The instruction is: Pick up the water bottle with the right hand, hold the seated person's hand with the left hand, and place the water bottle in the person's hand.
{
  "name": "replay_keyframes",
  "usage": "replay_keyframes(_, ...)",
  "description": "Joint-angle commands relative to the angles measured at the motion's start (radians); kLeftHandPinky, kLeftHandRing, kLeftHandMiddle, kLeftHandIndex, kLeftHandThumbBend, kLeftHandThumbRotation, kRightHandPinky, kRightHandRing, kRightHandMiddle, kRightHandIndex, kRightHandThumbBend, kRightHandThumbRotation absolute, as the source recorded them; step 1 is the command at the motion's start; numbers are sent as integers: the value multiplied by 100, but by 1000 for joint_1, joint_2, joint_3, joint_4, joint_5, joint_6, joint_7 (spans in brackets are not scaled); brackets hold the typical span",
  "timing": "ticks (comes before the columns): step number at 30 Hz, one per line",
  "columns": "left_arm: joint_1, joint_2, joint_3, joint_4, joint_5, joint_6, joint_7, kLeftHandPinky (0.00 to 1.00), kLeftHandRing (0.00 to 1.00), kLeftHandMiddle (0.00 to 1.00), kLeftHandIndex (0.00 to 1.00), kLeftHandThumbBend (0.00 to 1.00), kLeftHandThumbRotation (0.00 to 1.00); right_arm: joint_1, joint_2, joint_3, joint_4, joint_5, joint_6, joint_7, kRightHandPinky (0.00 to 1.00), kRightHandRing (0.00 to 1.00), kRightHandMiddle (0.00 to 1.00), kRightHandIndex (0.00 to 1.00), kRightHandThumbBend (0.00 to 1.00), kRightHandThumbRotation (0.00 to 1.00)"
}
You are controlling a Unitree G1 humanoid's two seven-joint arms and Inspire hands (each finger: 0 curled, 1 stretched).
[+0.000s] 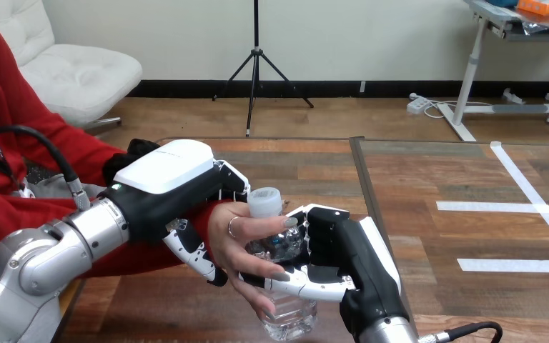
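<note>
With the water bottle (287, 316) above the tabletop's (300, 161) near edge, fingers of the right hand (336, 250) wrapped round it and the left hand (168, 179) clasping the person's wrist (216, 216), the right should loosen only once the person's hand (246, 239) grips firmly.

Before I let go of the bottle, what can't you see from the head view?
Head view:
- Left hand contact with the person's arm: hidden under its own shell.
- Water bottle middle: hidden by the person's hand and right hand.
- Palm contact with it: hidden by their fingers.
</note>
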Motion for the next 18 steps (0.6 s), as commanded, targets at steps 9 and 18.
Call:
replay_keyframes(9, -115, -55, 32, -16, -34, -4, 42, 30, 35, 40, 42, 100, 0, -62, 26, 21, -108, 12, -26, 32, 25, 30, 35, 39, 92, 2)
replay_keyframes(18, -105, -53, 37, -36, -37, 8, 35, 30, 35, 40, 42, 100, 0, -66, 32, 16, -94, 12, -29, 27, 24, 29, 35, 39, 91, 1)
